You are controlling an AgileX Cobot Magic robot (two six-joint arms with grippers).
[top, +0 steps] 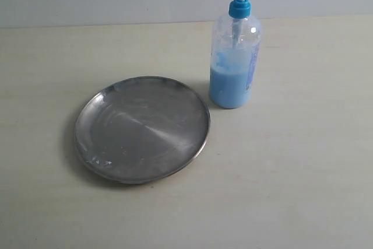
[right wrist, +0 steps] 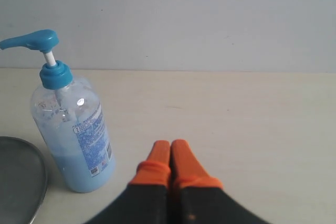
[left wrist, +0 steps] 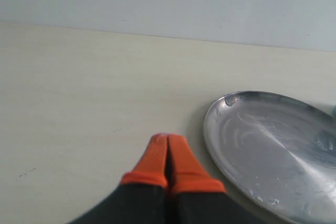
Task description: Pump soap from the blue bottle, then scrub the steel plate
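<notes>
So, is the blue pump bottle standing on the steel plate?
No, the blue pump bottle stands upright on the table, beside the steel plate, not on it.

The right gripper (right wrist: 170, 151) hangs over the pale table (right wrist: 262, 119), its orange fingertips pressed together with nothing between them. The blue bottle (right wrist: 76, 129) stands upright on the table, with its pump head (right wrist: 32, 41) raised, and is partly filled with light-blue soap (right wrist: 86, 174). The steel plate (right wrist: 18, 177) lies just beside the bottle's base.
</notes>
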